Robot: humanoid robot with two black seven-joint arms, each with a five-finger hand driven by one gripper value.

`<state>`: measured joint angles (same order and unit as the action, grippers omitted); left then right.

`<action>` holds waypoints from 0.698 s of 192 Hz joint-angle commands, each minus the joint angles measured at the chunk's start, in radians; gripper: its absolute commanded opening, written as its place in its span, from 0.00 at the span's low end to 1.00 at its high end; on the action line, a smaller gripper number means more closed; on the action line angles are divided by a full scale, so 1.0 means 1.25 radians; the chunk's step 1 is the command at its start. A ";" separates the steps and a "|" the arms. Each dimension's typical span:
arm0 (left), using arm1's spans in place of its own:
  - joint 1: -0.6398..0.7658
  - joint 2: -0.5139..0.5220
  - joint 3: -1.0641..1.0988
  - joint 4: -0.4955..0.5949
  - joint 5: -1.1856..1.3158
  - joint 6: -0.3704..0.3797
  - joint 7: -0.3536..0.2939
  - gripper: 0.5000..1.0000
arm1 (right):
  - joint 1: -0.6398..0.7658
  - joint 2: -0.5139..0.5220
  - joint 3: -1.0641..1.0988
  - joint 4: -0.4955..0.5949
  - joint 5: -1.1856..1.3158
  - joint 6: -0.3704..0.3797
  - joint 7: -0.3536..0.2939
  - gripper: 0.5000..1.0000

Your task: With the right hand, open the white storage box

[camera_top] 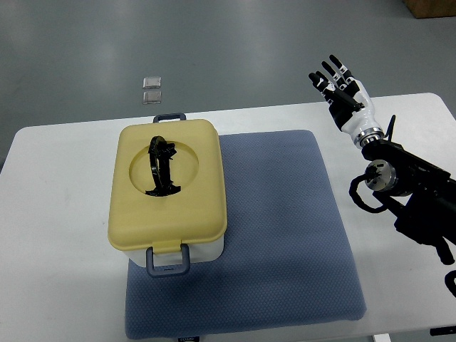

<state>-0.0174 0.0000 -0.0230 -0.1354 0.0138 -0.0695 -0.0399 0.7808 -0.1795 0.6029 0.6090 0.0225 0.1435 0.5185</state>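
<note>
The storage box (pixel 168 191) has a white body, a pale yellow lid and a black folding handle (pixel 161 168) lying in the lid's round recess. Its lid is down, with a blue-grey latch (pixel 169 260) at the near side and another (pixel 171 117) at the far side. It stands on the left part of a blue-grey mat (pixel 285 228). My right hand (pixel 340 90) is raised at the far right, well away from the box, fingers spread and holding nothing. The left arm is out of sight.
The white table (pixel 57 235) carries the mat and box. Two small clear square pieces (pixel 152 89) lie on the grey floor beyond the table's far edge. My right forearm (pixel 413 189) and its black cables hang over the table's right side.
</note>
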 commanded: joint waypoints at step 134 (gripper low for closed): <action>-0.002 0.000 0.000 0.000 0.000 0.000 0.000 1.00 | 0.032 -0.011 -0.018 -0.028 -0.008 -0.071 -0.090 0.85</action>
<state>-0.0197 0.0000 -0.0240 -0.1365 0.0138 -0.0689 -0.0399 0.8196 -0.1928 0.5808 0.5747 0.0158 0.0560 0.4076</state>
